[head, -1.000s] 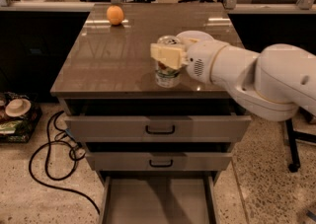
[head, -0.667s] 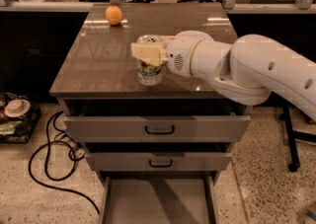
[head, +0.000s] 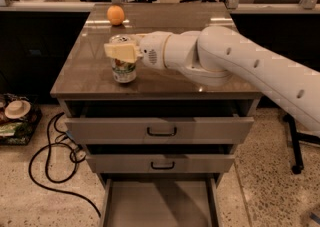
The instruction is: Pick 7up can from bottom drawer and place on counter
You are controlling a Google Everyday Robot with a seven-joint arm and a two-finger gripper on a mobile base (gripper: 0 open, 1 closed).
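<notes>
The 7up can (head: 124, 69), with a silver top and a pale whitish-green body, stands upright at the front left of the glossy brown counter (head: 190, 82). I cannot tell whether its base touches the counter. My gripper (head: 121, 51) reaches in from the right and is shut on the can's upper part, its cream fingers (head: 118, 51) covering the can's side just below its top. The white arm (head: 235, 61) crosses the counter's right side. The bottom drawer (head: 160, 203) is pulled out below, and its flat grey floor is bare.
An orange fruit (head: 116, 14) sits at the counter's back left. Two grey drawers with black handles (head: 161, 131) (head: 163, 165) stand slightly open. Black cables (head: 50, 158) and a basket of items (head: 17, 116) lie on the floor at left. A chair base (head: 296, 166) is at right.
My gripper has carried the can leftward across the counter, from near the middle to the front left. The arm has stretched out further to the left.
</notes>
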